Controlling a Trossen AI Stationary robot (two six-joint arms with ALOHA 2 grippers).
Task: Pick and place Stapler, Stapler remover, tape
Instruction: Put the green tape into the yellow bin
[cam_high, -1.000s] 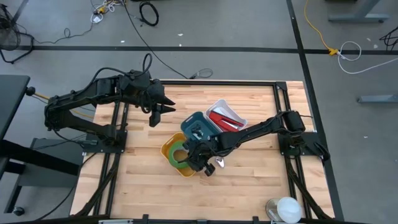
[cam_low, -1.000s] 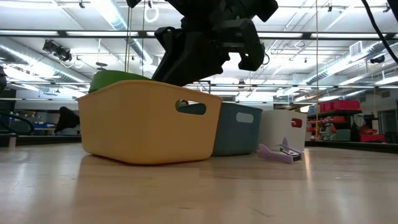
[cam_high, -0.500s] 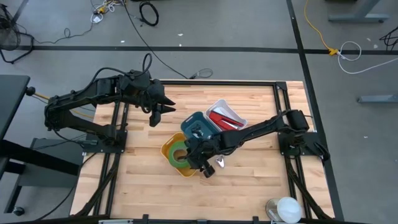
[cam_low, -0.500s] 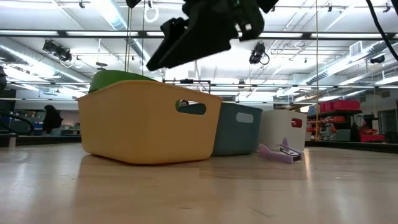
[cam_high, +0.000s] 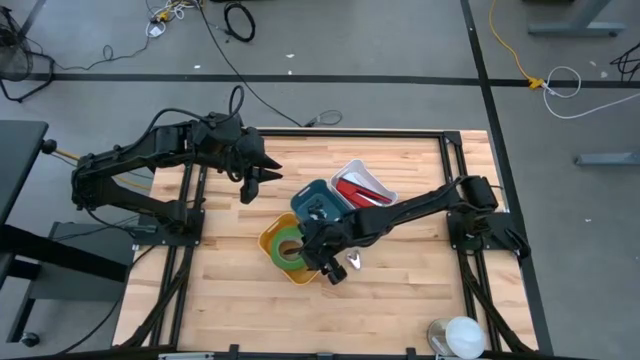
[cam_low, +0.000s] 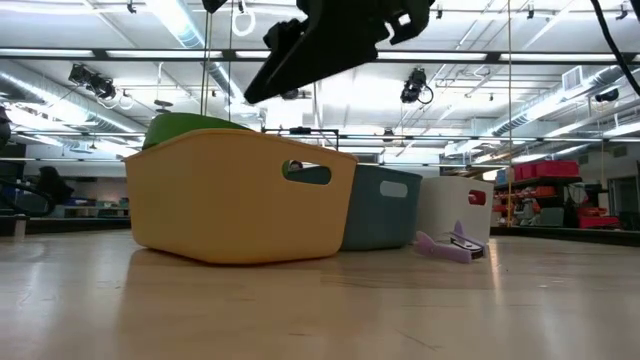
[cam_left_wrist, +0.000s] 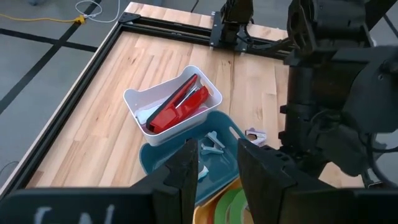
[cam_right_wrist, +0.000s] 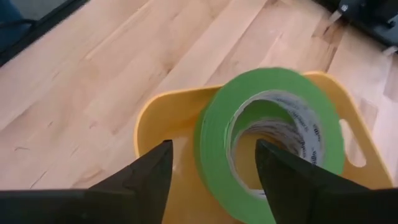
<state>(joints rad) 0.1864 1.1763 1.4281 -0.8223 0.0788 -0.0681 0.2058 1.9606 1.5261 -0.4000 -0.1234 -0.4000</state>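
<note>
Nearest in our low view sits the yellow bin (cam_low: 240, 205), holding the green tape roll (cam_right_wrist: 273, 134), which leans against its wall. Our right gripper (cam_right_wrist: 211, 168) hovers just above that roll, fingers released and apart, grasping nothing. Behind come the teal bin (cam_high: 318, 203), then the white bin (cam_high: 378, 181) with the red stapler (cam_left_wrist: 177, 104). Farther off, our left gripper (cam_high: 258, 180) hangs over the desk (cam_high: 400, 290), nearly clenched and empty.

Green tape (cam_right_wrist: 273, 130), yellow bin (cam_low: 240, 200), red stapler (cam_left_wrist: 177, 104), apparently purple remover (cam_low: 452, 245).
</note>
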